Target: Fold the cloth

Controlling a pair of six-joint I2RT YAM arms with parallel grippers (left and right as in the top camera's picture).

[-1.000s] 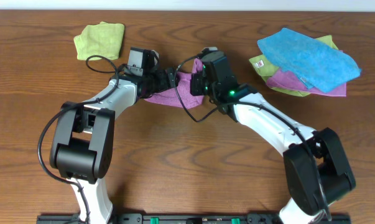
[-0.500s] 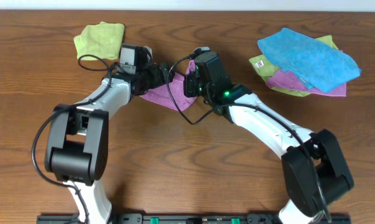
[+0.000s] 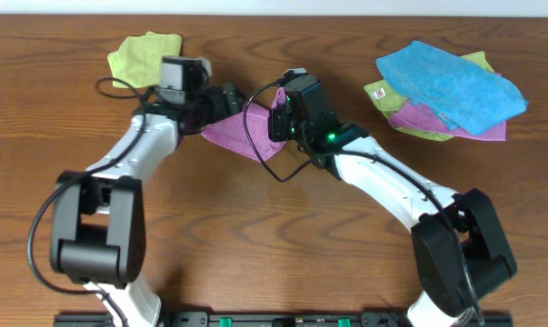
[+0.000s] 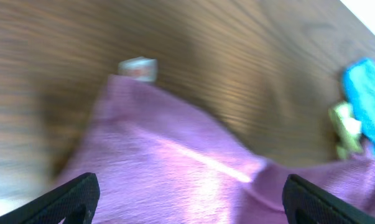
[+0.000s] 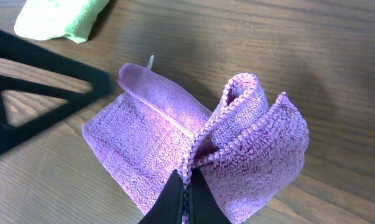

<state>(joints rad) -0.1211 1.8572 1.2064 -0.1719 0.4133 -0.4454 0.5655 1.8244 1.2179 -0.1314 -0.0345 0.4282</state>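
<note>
The purple cloth lies bunched at the table's middle back, between the two grippers. My right gripper is shut on its hemmed edge; in the right wrist view the closed gripper pinches the doubled edge of the cloth, which stands up in a fold. My left gripper is open at the cloth's left end. In the left wrist view the left gripper is spread wide over the flat purple cloth, holding nothing. A white tag sticks out at the cloth's far corner.
A folded green cloth lies at the back left, close behind my left wrist. A pile with a blue cloth over green and purple ones sits at the back right. Bare wood fills the front of the table.
My left arm has drawn back to the left, away from the right gripper, and more cloth shows spread between them. The right gripper shifted slightly left, then stayed, still gripping the edge.
</note>
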